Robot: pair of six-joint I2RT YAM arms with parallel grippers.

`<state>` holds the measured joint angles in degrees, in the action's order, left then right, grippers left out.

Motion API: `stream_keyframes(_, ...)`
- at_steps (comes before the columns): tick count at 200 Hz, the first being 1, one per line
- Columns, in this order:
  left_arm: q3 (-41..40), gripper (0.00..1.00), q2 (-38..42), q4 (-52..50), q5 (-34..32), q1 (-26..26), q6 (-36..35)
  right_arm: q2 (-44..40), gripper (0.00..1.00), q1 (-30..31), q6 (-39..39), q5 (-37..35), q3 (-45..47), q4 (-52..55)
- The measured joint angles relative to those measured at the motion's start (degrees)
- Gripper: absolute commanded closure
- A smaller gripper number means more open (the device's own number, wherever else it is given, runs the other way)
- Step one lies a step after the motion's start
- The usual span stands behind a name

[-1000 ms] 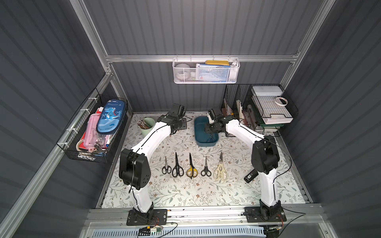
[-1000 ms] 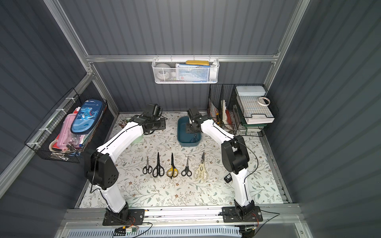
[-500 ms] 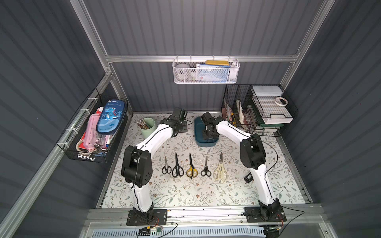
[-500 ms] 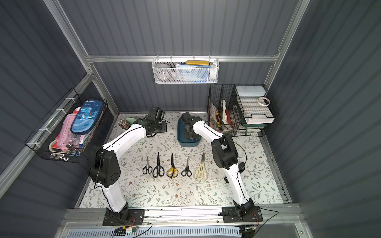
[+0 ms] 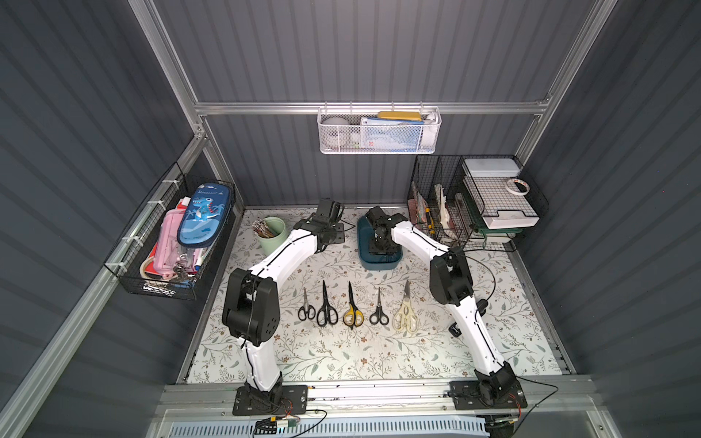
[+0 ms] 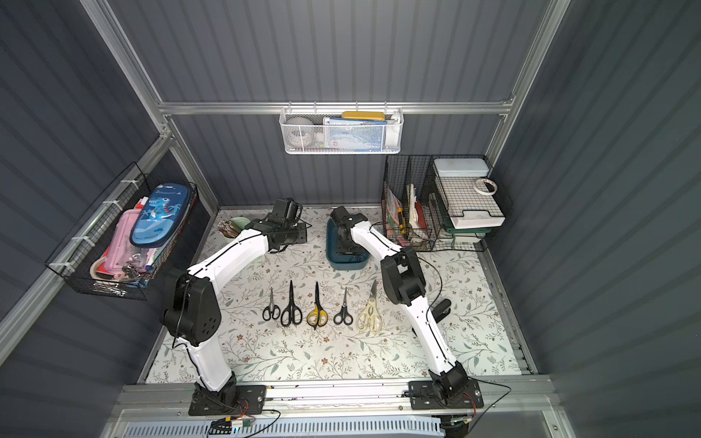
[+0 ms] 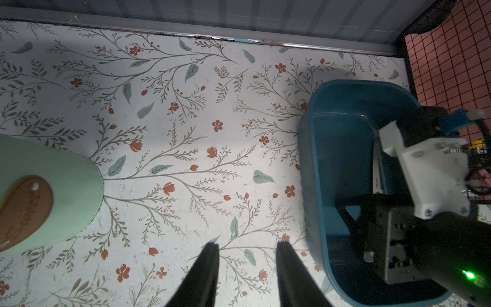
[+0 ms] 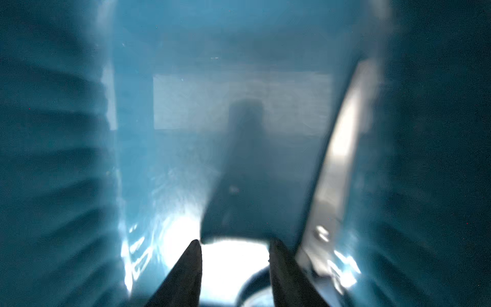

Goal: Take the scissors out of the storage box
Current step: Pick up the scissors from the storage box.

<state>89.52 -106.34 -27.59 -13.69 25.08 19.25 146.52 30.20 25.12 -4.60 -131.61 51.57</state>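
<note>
One pair of scissors (image 8: 342, 159) lies inside the storage box (image 8: 53, 159), its pale blade running along one side wall. Its pivot screw sits just beside one finger of the right gripper (image 8: 235, 242), which reaches down into the box. The jaws stand apart with bright bare floor between the tips and pinch nothing that shows. The view is blurred, though, and a dark handle loop curves close by them. In both top views the storage box (image 5: 379, 264) (image 6: 347, 264) sits toward the back of the floral table (image 5: 341, 356), the right arm's end covering most of its inside. The left gripper (image 7: 247, 244) hangs over bare table beside the box, jaws spread and empty. Nearer the front, five pairs lie in a row with tips toward the back: a small black pair (image 5: 306, 309), a larger black pair (image 5: 326, 308), a yellow-and-black pair (image 5: 352, 311), another small black pair (image 5: 378, 310) and cream shears (image 5: 406, 315). A green cup (image 5: 274, 237) holds thin sticks. The white mesh basket (image 5: 379, 132) on the back rail holds assorted items. The black wire basket (image 5: 167, 265) on the side wall holds a blue dinosaur case (image 5: 203, 216) and a pink case (image 5: 169, 242).
</note>
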Motion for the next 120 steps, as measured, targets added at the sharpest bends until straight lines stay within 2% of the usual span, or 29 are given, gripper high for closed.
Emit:
stream_keyframes(67, 0.2, 0.59, 0.0, 0.2, 0.2, 0.0, 0.0, -0.1, 0.55, -1.5, 1.0, 3.3, -0.5, -0.5)
stream_keyframes(120, 2.1, 0.59, -0.2, 0.5, 0.8, 0.0, 0.0, -6.0, 0.54, -0.4, -1.9, -1.1, -0.5, 0.2)
